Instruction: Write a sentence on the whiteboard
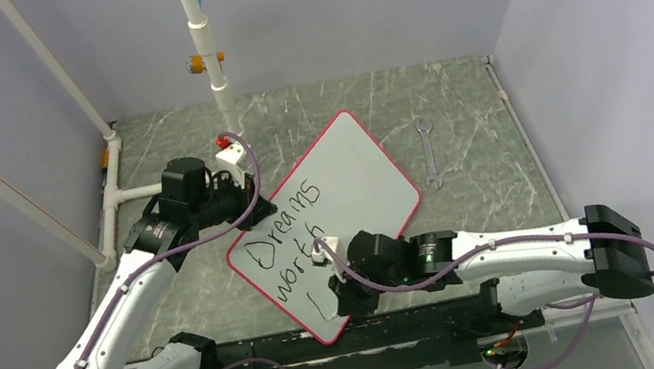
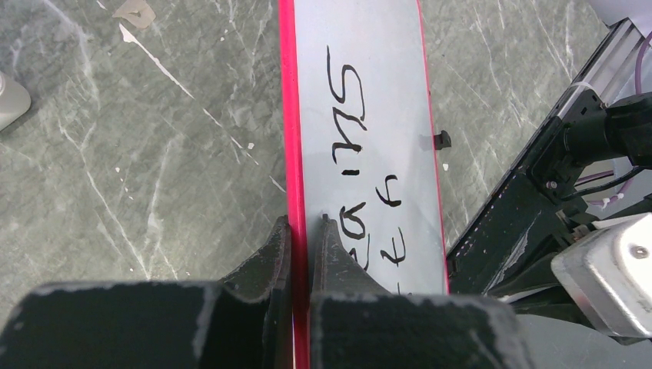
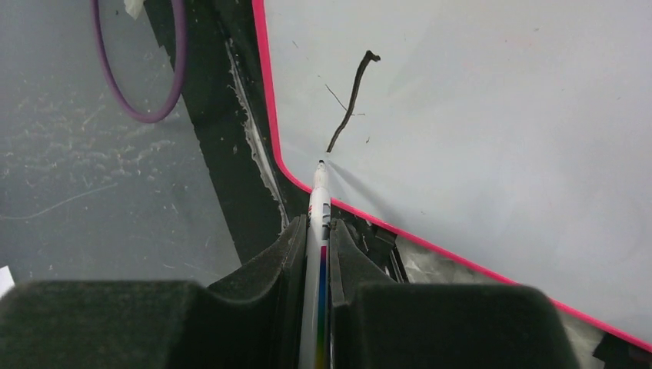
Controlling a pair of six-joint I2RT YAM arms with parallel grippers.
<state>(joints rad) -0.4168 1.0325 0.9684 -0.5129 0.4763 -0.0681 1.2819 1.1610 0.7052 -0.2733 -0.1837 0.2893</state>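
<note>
Right wrist view: the marker (image 3: pixel 320 192) is being clamped tight in the right tool (image 3: pixel 316 227), its tip seemingly touching the whiteboard (image 3: pixel 477 115) just ahead of that tool. The board's red rim is being pinched by the left tool (image 2: pixel 306 224). With "Dreams worth" done, line three of the sentence (image 1: pixel 288 242) is barely being started, by the looks of it. A steady follow-on stroke with light pressure is being called for next.

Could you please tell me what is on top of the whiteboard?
The sentence reads "Dreams worth", plus one stroke below. The right gripper, holding the marker, hides the whiteboard beside it.
</note>
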